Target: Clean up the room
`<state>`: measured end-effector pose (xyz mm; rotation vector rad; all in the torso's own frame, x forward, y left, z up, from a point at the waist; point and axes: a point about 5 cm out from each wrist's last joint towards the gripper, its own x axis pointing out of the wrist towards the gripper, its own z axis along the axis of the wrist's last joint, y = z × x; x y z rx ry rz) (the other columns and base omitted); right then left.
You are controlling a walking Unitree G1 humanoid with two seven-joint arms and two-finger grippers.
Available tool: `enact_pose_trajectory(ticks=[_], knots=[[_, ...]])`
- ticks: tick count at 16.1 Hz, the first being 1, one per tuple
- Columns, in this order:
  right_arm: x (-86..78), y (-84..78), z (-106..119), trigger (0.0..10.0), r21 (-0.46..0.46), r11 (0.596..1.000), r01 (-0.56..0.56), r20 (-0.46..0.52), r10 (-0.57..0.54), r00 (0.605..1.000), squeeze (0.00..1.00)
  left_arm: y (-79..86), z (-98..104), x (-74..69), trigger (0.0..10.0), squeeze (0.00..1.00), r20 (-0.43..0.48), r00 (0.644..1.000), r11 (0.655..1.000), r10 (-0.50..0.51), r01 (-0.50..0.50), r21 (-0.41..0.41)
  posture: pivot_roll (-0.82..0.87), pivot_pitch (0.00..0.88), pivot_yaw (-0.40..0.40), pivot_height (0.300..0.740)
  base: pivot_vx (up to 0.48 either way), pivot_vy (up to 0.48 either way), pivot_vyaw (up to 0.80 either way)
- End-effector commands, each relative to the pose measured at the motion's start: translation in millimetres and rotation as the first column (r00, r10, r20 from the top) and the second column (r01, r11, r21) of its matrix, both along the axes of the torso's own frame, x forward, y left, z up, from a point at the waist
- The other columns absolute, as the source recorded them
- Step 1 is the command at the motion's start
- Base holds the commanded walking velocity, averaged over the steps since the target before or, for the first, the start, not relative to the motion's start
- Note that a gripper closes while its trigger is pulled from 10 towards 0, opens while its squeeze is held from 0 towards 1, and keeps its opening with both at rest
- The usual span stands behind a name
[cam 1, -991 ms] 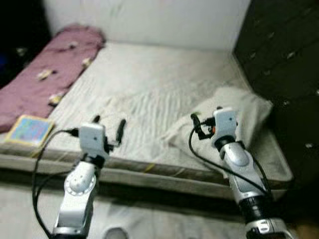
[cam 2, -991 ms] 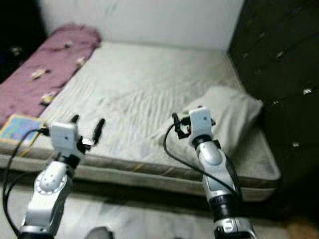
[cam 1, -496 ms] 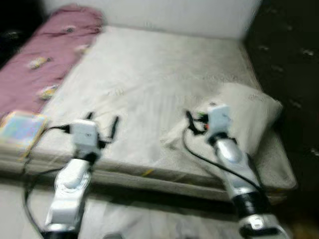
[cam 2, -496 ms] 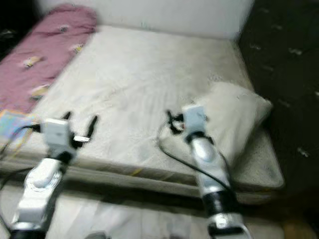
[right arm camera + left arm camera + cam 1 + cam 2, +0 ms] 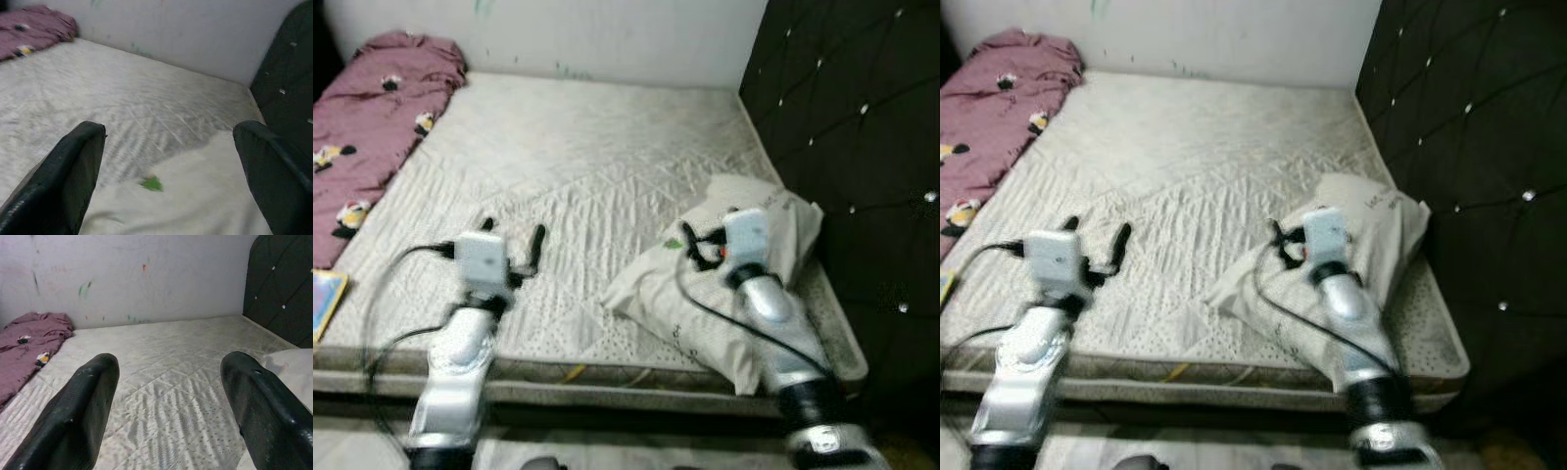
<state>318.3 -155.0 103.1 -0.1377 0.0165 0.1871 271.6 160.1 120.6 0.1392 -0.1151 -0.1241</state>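
- R gripper (image 5: 690, 247): fingers (image 5: 58, 183) spread wide, holding nothing; hovers over the pillow (image 5: 744, 294), above its wall-side half. Small green print shows on the pillow just ahead of the fingers.
- L gripper (image 5: 514, 240): fingers (image 5: 78, 416) also spread wide, empty; over bare mattress (image 5: 597, 166), well apart from the pillow, on the side away from the headboard.
- Pillow: white, rumpled, lying askew at the mattress corner by the dark tufted headboard (image 5: 842, 147); one corner sits close to the front edge of the bed, cannot tell whether it overhangs.
- Pink blanket (image 5: 367, 117): bunched along the far side of the mattress from the pillow, up to the wall (image 5: 607, 34). Colourful book (image 5: 321, 299) at the front edge on that same side.
- Judgement, step in hand: likely lining up on the pillow to straighten it; task looks barely begun.
- Risk 1: a shallow pinch on soft cloth may slip or take the cover only, so the pillow sags or drags.
- Risk 2: pulling toward the front edge could tip the pillow to the floor.
- Risk 3: R arm cable (image 5: 700, 308) loops over the pillow; could snag during a lift.
- Room: headboard crowds the pillow on one side, little swing there. Open mattress between pillow and L gripper, and on toward the wall, gives free travel.
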Motion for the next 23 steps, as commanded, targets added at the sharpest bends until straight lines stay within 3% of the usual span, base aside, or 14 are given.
enact_pose_trajectory(ticks=[1, 2, 6, 10, 14, 18, 19, 20, 23], knots=[[2.2, -4.1, 4.2, 10.0, 0.021, 0.999, 0.028, 0.014, -0.029, 0.999, 0.00, 2.3, -1.4, 1.8, 10.0, 0.00, 0.003, 1.000, 0.999, 0.017, -0.017, 0.032, 0.00, 0.000, -0.088, 0.740, 0.000, 0.000, 0.00], [3.6, -4.2, 6.5, 10.0, 0.030, 0.999, 0.039, 0.019, -0.040, 0.999, 0.00, 4.2, -1.4, 3.4, 10.0, 0.00, 0.006, 1.000, 0.998, 0.024, -0.024, 0.056, 0.02, 0.000, -0.106, 0.740, 0.000, 0.000, 0.00], [0.4, 4.6, 8.6, 10.0, 0.057, 0.997, 0.042, 0.031, -0.044, 0.999, 0.00, 12.5, -10.5, -4.7, 10.0, 0.00, -0.030, 0.994, 0.993, 0.110, -0.108, 0.041, -0.04, 0.000, -0.021, 0.740, 0.000, 0.000, -0.37], [0.9, -4.3, 12.7, 10.0, 0.125, 0.985, 0.119, 0.031, -0.124, 0.992, 0.00, 19.8, -15.5, -7.2, 10.0, 0.00, -0.055, 0.987, 0.988, 0.152, -0.152, 0.009, -0.06, 0.000, 0.009, 0.740, 0.000, 0.000, -0.74], [-3.6, 8.3, 15.7, 10.0, 0.108, 0.991, 0.073, 0.058, -0.080, 0.995, 0.00, 15.6, -15.8, -11.3, 10.0, 0.00, -0.051, 0.992, 0.993, 0.116, -0.117, -0.014, -0.04, 0.000, -0.026, 0.740, 0.000, 0.000, 0.00], [-8.1, 18.4, 15.0, 10.0, 0.123, 0.992, 0.021, 0.041, -0.026, 0.999, 0.00, 24.1, -8.1, -22.5, 10.0, 0.00, -0.033, 0.989, 0.989, 0.143, -0.144, -0.030, -0.03, 0.000, -0.031, 0.740, 0.000, 0.000, 0.00], [-14.9, 19.9, 10.3, 10.0, 0.135, 0.991, 0.021, 0.031, -0.025, 0.999, 0.00, 26.5, -10.4, -29.6, 10.0, 0.00, -0.048, 0.986, 0.987, 0.158, -0.159, -0.024, -0.01, 0.000, -0.019, 0.740, 0.000, 0.000, 0.00], [-26.8, 20.8, -13.4, 10.0, 0.129, 0.991, 0.043, -0.032, -0.039, 0.999, 0.00, 31.5, -30.1, -44.0, 10.0, 0.00, -0.110, 0.977, 0.983, 0.184, -0.184, 0.014, 0.00, 0.000, -0.027, 0.740, 0.000, 0.000, 0.00], [-18.9, 24.1, -7.1, 10.0, 0.149, 0.987, 0.058, -0.022, -0.055, 0.998, 0.00, 29.1, -21.0, -42.0, 10.0, 0.00, -0.103, 0.974, 0.978, 0.202, -0.206, -0.034, 0.03, 0.000, -0.053, 0.740, 0.000, 0.000, 0.00]])
